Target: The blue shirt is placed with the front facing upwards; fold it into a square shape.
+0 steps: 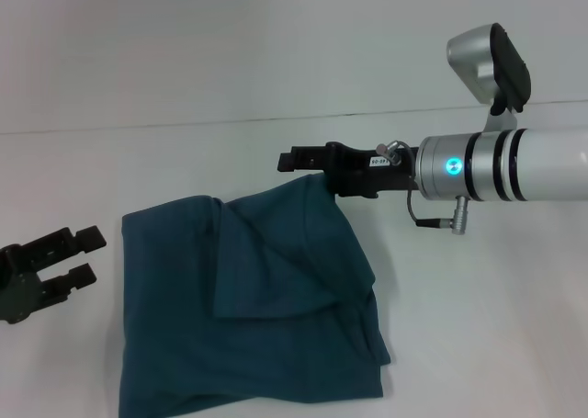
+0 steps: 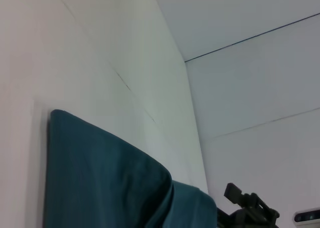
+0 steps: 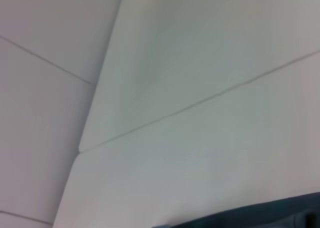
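Observation:
The blue shirt (image 1: 257,317) lies partly folded on the white table (image 1: 184,87), plain teal side up, with no lettering visible. One corner is drawn up into a peak under my right gripper (image 1: 308,165), which reaches in from the right and is shut on that cloth. To the left of the shirt, my left gripper (image 1: 87,255) is held above the table, open and holding nothing. The left wrist view shows the shirt (image 2: 100,178) and, farther off, the right gripper (image 2: 245,208). A strip of the shirt (image 3: 260,218) shows in the right wrist view.
The white table runs back to a white wall (image 1: 230,32) behind the shirt. Bare table surface lies right of the shirt, under the right arm (image 1: 524,165).

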{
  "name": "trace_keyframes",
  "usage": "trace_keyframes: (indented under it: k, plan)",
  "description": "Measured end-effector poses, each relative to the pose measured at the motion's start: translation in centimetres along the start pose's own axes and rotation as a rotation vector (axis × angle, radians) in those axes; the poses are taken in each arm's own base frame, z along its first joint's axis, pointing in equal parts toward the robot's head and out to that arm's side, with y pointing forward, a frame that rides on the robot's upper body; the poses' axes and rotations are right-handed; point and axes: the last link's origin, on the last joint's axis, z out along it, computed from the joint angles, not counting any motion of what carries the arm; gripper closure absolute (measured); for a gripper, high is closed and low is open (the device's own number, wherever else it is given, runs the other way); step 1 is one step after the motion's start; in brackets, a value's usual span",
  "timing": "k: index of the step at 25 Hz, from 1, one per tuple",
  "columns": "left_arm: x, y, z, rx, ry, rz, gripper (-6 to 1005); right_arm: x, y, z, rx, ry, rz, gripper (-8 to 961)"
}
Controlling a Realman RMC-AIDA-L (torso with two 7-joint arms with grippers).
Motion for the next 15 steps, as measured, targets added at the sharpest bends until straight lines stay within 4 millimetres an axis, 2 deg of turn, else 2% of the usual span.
trace_keyframes:
  k: [7,15]
  plan:
    - [0.0,-0.1,-0.1,0.002,0.001,-0.001,186,0.3,-0.5,-0.6,0.001,0.023,0.006,134]
    - [0.0,-0.1,-0.1,0.003,0.003,-0.001,185,-0.7,-2.1,-4.1,-0.011,0.04,0.026,134]
